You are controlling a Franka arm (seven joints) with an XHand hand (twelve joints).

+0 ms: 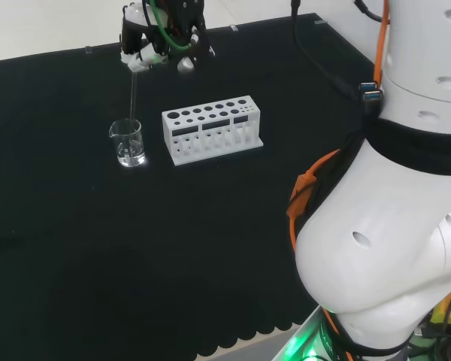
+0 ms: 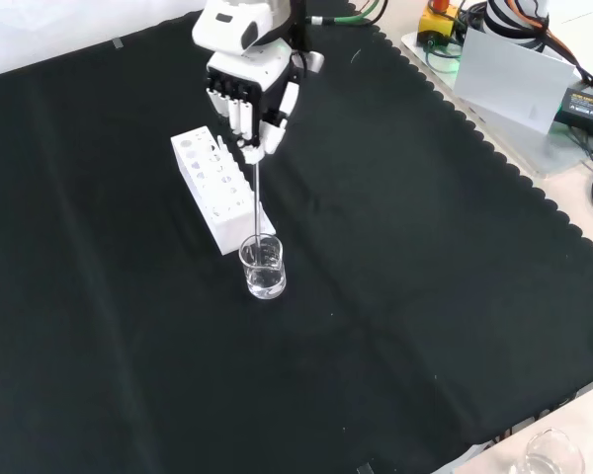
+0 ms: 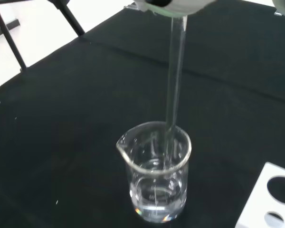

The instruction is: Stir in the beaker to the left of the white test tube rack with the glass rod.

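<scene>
Head view: near the top of the frame, left of centre, the black and white hand [image 1: 165, 45] hangs over a black cloth [image 1: 98, 248], its fingers curled round the top of a thin glass rod [image 1: 133, 94]. The rod runs almost straight down into a small clear beaker [image 1: 128, 143] in the upper left part of the frame. Just to the beaker's right stands a white test tube rack [image 1: 212, 128].

Front view: the hand [image 2: 252, 94] comes in at the top centre, fingers pointing down and pinching the rod [image 2: 258, 197]. The rod drops past the rack [image 2: 217, 188] into the beaker [image 2: 263, 267], which sits near the frame's middle, just below the rack's near end.

Wrist view: the rod [image 3: 175, 80] reaches down from the top of the frame into the beaker [image 3: 156, 175] at lower centre. The beaker holds a little clear liquid. A corner of the rack [image 3: 273, 199] shows at lower right.
</scene>
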